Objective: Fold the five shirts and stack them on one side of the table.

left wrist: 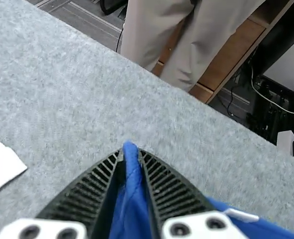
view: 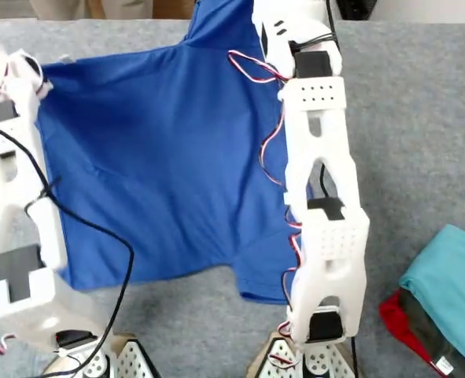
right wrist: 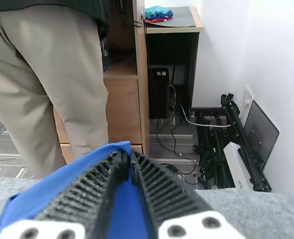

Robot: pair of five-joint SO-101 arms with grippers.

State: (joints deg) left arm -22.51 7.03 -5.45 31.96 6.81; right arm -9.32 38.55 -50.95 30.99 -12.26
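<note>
My left gripper (left wrist: 130,155) is clamped on a fold of the blue shirt (view: 153,165), with a ridge of cloth poking out between the ribbed fingers (left wrist: 99,179). My right gripper (right wrist: 126,160) is pinched on the same shirt, blue fabric bunched under and between its jaws, right at the far edge of the table (view: 421,118). From above, the shirt lies spread over the grey surface between the two arms, its far part held up off the table. Well apart from it, at the near right corner, I see a pile with a teal shirt (view: 452,276) on top and a red one (view: 397,315) under it.
</note>
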